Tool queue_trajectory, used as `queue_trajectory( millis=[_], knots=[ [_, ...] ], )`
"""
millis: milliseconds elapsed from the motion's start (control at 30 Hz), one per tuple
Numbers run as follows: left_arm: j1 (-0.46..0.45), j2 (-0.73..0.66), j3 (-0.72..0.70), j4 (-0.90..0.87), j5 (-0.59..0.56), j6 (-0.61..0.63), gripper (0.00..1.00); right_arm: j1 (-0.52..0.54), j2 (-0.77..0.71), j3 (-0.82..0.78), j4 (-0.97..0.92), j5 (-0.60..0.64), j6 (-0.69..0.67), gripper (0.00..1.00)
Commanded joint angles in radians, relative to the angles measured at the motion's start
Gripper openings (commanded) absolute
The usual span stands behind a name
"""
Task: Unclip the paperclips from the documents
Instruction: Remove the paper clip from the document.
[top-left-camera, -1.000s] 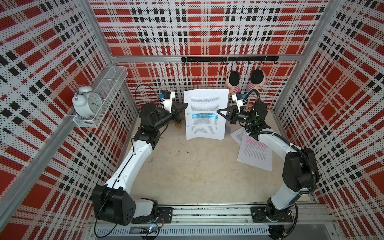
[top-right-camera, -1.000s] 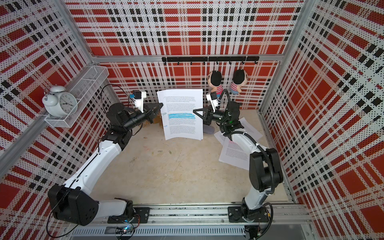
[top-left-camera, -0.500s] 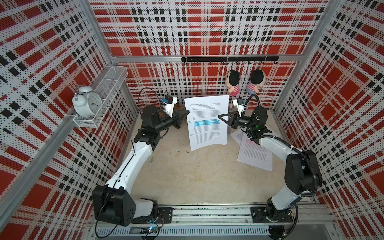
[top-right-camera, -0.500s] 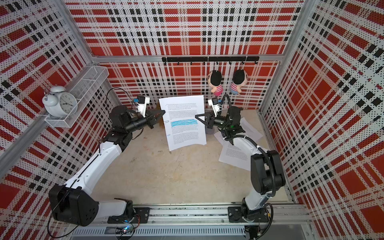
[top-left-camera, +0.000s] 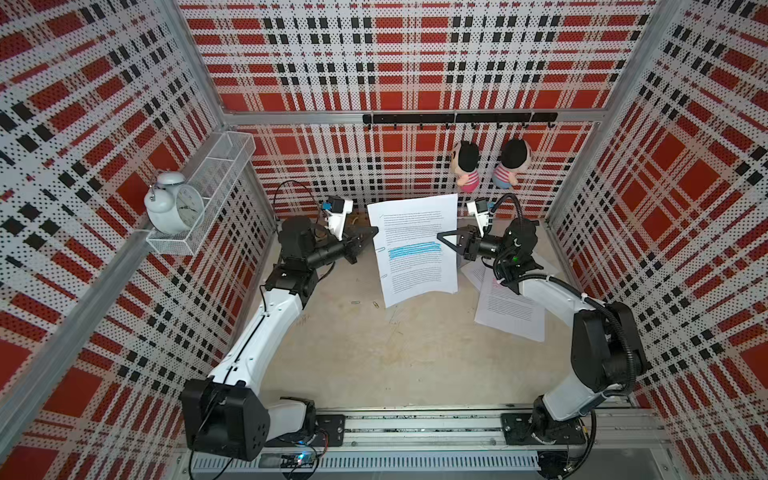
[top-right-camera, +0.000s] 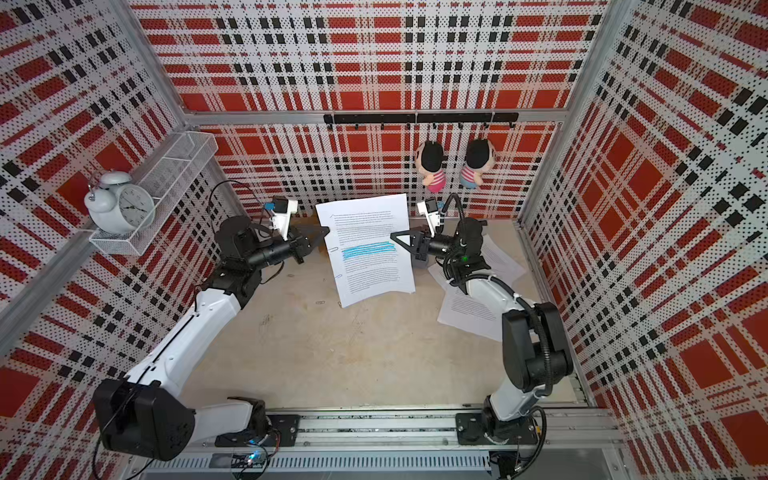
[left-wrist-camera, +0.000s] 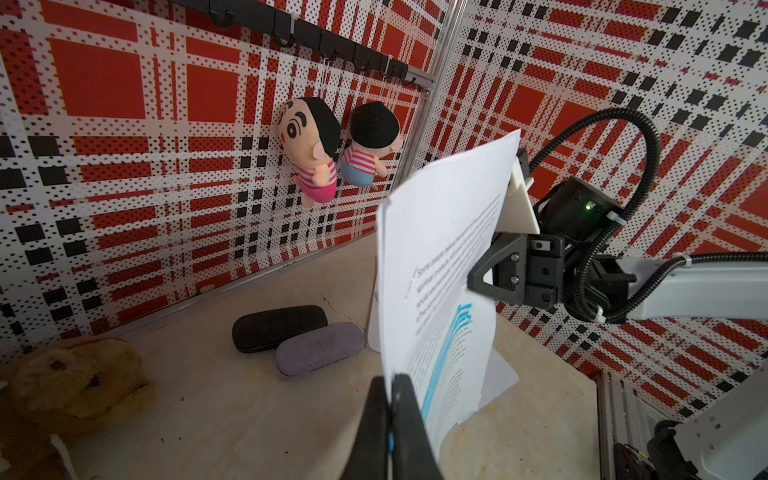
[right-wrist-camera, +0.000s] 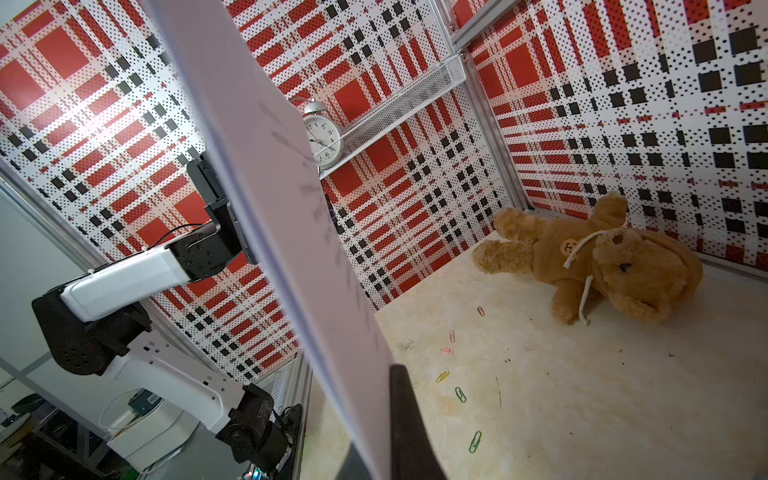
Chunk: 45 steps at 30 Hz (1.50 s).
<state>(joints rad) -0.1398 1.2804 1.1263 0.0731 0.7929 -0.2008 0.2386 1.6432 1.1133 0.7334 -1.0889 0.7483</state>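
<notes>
The left claw (top-left-camera: 374, 231) and right claw (top-left-camera: 440, 237) each pinch tight opposite edges of the upright document (top-left-camera: 415, 266). Behind it lie two glasses cases (left-wrist-camera: 279, 328), and near it loose paperclips (right-wrist-camera: 460, 394) on the tabletop (top-left-camera: 395, 357).

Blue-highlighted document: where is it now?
In both top views the blue-highlighted document is held up near the back wall, pinched between the left gripper and right gripper, in front of the hanging dolls.
</notes>
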Motion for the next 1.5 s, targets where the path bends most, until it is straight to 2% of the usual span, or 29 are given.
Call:
queue_trajectory(
  millis=[0,200,367,800,1467],
  knots=[
    [0.119,-0.054,0.0,0.004,-0.13,-0.004,0.0,-0.135,-0.024,-0.013,0.061,0.109,0.051,0.0],
    [0.124,-0.059,-0.003,0.036,-0.091,-0.029,0.0,-0.137,0.021,-0.018,0.175,0.082,0.161,0.0],
    [0.133,-0.064,-0.019,0.138,-0.02,-0.102,0.0,-0.139,0.053,-0.024,0.239,0.055,0.219,0.0],
    [0.202,-0.07,-0.014,0.165,0.077,-0.142,0.0,-0.176,0.089,-0.035,0.274,0.04,0.252,0.0],
    [0.236,-0.085,-0.032,0.195,0.101,-0.191,0.0,-0.199,0.116,-0.014,0.249,0.02,0.244,0.0]
  ],
)
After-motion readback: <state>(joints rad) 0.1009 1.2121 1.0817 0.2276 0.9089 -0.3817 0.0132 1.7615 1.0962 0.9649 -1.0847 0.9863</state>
